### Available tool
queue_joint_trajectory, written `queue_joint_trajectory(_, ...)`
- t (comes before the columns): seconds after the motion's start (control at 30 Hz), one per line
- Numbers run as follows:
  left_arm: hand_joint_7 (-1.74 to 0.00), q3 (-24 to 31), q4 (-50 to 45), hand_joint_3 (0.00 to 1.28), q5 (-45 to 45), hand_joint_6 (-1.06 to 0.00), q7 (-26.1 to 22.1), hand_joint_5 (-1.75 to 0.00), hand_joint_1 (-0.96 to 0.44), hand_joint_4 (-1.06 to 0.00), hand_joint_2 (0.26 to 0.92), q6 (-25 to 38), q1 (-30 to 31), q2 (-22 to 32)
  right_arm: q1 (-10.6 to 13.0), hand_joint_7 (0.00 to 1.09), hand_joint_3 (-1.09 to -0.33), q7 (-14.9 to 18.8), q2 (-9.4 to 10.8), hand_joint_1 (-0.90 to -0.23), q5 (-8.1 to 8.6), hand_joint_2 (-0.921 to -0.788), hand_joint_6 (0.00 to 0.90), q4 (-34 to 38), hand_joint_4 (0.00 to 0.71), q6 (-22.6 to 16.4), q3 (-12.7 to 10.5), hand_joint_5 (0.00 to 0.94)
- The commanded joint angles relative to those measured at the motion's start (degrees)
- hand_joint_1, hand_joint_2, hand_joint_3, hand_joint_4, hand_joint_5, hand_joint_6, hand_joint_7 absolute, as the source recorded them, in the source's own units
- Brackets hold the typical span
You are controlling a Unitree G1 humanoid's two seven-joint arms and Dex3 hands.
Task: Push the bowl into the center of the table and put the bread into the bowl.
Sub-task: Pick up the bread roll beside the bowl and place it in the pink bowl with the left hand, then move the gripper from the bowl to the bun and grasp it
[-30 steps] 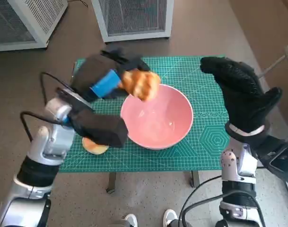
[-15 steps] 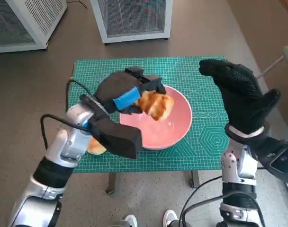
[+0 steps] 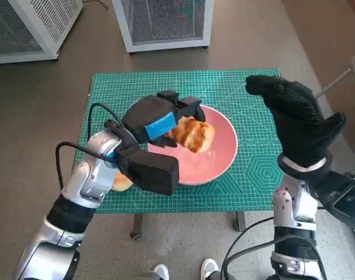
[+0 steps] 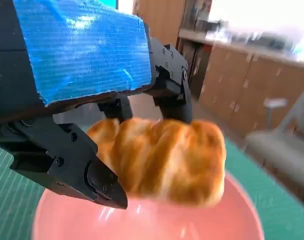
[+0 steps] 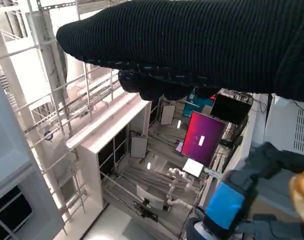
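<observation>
We see the left hand (image 3: 159,119) grasping a golden, ridged bread roll (image 3: 191,134) just above the inside of the pink bowl (image 3: 218,157), which sits near the middle of the green worktop (image 3: 224,87). The gloved right hand (image 3: 297,119) is raised beside the bowl, fingers spread, holding nothing.

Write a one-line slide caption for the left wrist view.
Left robot hand holds the bread just above the pink bowl.
</observation>
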Motion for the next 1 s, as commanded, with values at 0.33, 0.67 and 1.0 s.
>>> queue_joint_trajectory(0.33, -0.14, 3.2, -15.0, 0.02, -1.7, -0.2, -13.2, 0.0, -0.34, -0.09, 0.81, 12.0, 3.1, 3.5, 1.3, 0.53, -0.503, -0.4, 0.4, -0.546, -0.68, -0.921, 0.157, 0.5, 0.424, -0.1, 0.3, 0.003)
queue_joint_trajectory(0.67, -0.1, 10.8, -28.3, 0.0, -5.9, -0.21, -16.8, 0.0, -0.38, -0.07, 0.798, 15.9, 7.1, 7.6, 1.7, 0.53, -0.505, -0.9, 0.5, -0.545, -0.69, -0.921, 0.157, 0.0, 0.427, 0.1, 0.8, 0.004)
queue_joint_trajectory(1.0, -0.09, 19.6, -40.8, 0.0, -9.7, -0.24, -20.6, -0.01, -0.33, -0.08, 0.781, 23.4, 11.0, 13.4, 1.9, 0.53, -0.504, -1.1, 0.6, -0.544, -0.54, -0.921, 0.157, -0.5, 0.433, 0.5, 1.2, 0.006)
